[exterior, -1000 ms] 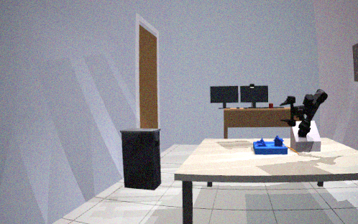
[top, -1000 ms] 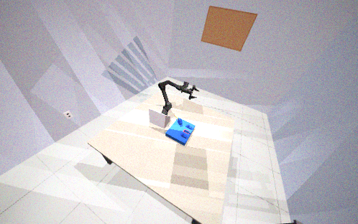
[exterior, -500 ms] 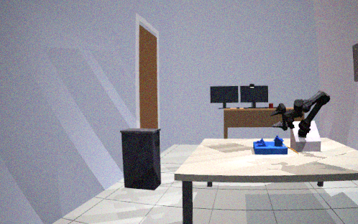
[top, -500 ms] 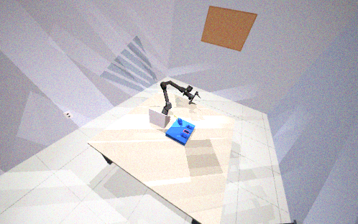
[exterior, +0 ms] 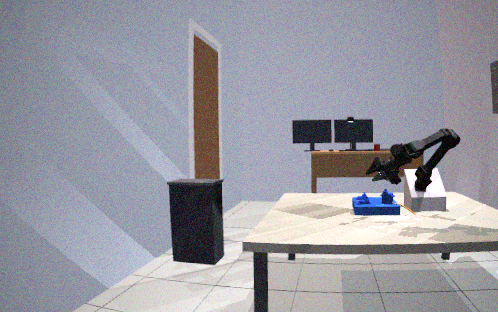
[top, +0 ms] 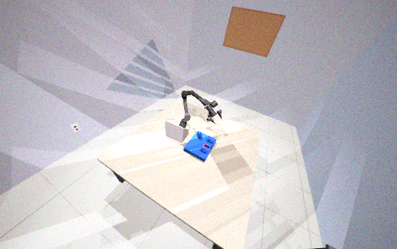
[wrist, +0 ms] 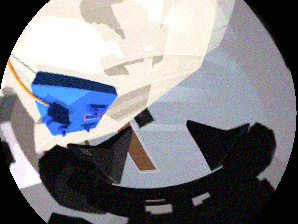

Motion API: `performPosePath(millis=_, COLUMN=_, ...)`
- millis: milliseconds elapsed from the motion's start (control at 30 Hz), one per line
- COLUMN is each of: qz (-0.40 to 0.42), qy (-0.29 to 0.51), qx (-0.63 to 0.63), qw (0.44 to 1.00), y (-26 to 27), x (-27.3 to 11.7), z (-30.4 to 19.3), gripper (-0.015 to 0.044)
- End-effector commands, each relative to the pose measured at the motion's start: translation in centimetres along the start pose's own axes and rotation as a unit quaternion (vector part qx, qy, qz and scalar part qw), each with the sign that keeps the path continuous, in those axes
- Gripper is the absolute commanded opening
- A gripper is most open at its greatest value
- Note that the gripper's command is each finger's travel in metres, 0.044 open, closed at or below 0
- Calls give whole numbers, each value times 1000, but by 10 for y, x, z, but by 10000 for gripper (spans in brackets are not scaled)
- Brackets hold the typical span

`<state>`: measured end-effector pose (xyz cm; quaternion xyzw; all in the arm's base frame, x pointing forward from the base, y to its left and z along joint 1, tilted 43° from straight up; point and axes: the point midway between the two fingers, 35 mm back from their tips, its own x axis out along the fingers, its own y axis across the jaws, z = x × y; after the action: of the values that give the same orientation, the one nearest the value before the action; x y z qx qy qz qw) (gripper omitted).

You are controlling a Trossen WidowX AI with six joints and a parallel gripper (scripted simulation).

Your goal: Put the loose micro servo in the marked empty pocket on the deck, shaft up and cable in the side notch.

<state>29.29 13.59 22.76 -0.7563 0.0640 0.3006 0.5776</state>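
Note:
The blue deck [top: 193, 147] [exterior: 375, 207] [wrist: 56, 93] lies on the table beside the arm's base. A dark blue servo [top: 199, 135] [exterior: 387, 196] [wrist: 59, 113] stands on the deck near one edge, and an orange cable [wrist: 24, 90] [exterior: 408, 209] runs from it over the edge. Its shaft direction is too small to tell. The marked pocket, outlined in pink [wrist: 85, 118], lies between small blue parts on the deck and looks empty. My gripper [top: 217, 119] [exterior: 372, 176] [wrist: 160, 126] is open and empty, in the air above and to the side of the deck, touching nothing.
A pale box [top: 175, 132] [exterior: 425, 202] stands by the arm's base, close to the deck. The table [top: 159, 175] [exterior: 300, 230] carries deck, box and arm. A black bin [exterior: 196, 220] and a desk with two monitors [exterior: 312, 131] stand beyond it.

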Motion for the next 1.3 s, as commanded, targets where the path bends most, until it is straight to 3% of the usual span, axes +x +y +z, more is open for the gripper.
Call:
performPosePath(millis=0, qz=54, qy=-11, qx=-39, qw=998, y=25, x=12, z=-8, gripper=440)
performPosePath(millis=333, qz=193, qy=-77, qx=-110, qw=972, y=95, x=29, z=-29, gripper=440)
performPosePath(millis=700, qz=298, qy=-219, qx=-124, qw=921, y=166, x=19, z=-38, gripper=440)
performPosePath(millis=967, qz=309, qy=-333, qx=-86, qw=887, y=199, x=-1, z=-36, gripper=440)
performPosePath(millis=1267, qz=255, qy=-437, qx=-11, qw=862, y=212, x=-23, z=-33, gripper=440)
